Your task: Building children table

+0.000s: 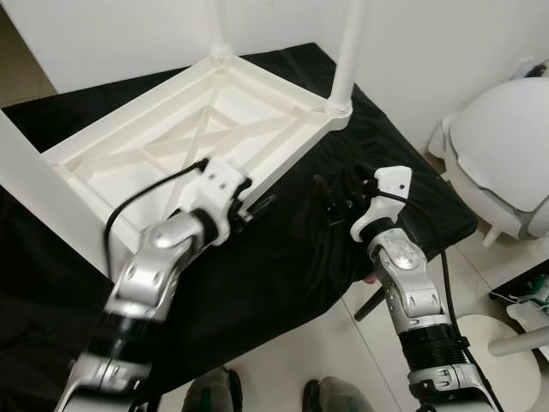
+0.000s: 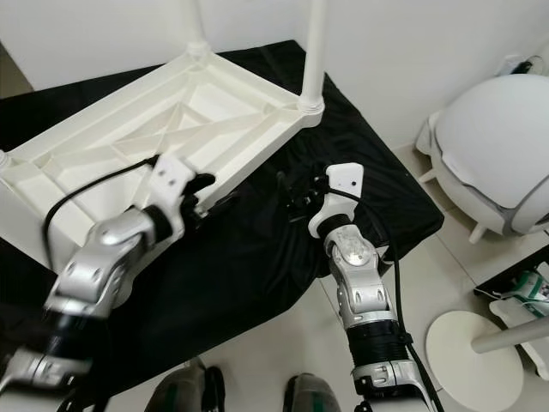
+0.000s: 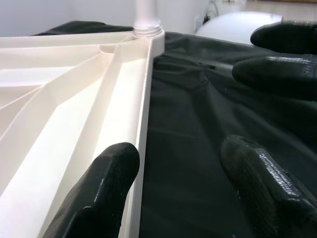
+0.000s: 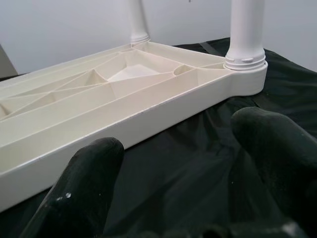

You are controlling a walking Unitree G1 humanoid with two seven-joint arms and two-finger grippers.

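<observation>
The children's table point(image 1: 197, 129) lies upside down on the black-draped bench point(image 1: 283, 249), looking light, stiff and slick, so I'd grip its ribbed rim with left gripper point(image 3: 183, 193) and right gripper point(image 4: 178, 183), both jaws spread.

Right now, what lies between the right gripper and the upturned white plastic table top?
Only bare, wrinkled black cloth. The right wrist view shows the right gripper open, with cloth running straight to the white plastic table top.
</observation>
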